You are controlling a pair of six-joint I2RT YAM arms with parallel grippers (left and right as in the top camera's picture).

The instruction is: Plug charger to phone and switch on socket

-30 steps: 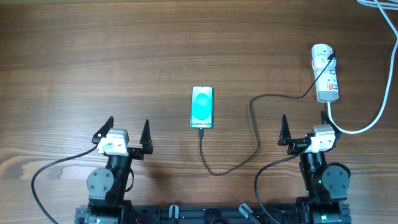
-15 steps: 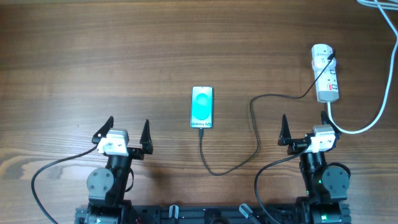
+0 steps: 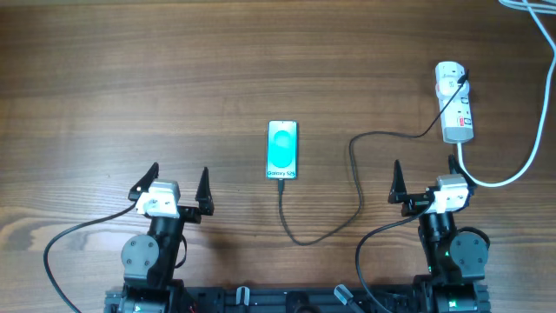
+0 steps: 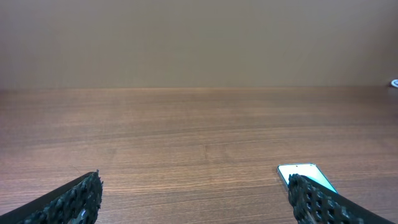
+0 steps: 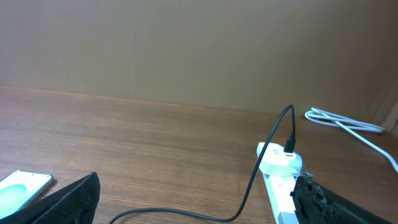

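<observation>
Both arms sit at the near edge of the wooden surface (image 3: 130, 78), the left arm (image 3: 152, 252) toward the near left corner and the right arm (image 3: 452, 248) toward the near right. The left jaws stand wide open over bare wood with nothing between them. The right jaws are spread just as wide and are also empty.

The phone (image 3: 282, 150) lies flat about midway between the side edges, screen up, its short ends facing the near and far edges. It is a little ahead of the arms and closer to the left one's inner finger (image 4: 323, 202).

The charger (image 3: 356, 187) runs from the phone's near end toward the near edge, loops, and climbs between the phone and the right arm. It then crosses to the socket (image 3: 455, 103), where its black plug stands in the far end. I cannot tell from here whether its tip is seated in the phone.

The socket lies lengthwise close to the right edge, toward the far right corner, straight ahead of the right arm. Its white cord (image 3: 521, 169) leaves the near end just beside the right arm's outer finger, then bows out along the right edge and up to the far corner.

The left half and most of the far side are open wood. On the right, the cable loop and the cord hem in the right arm.
</observation>
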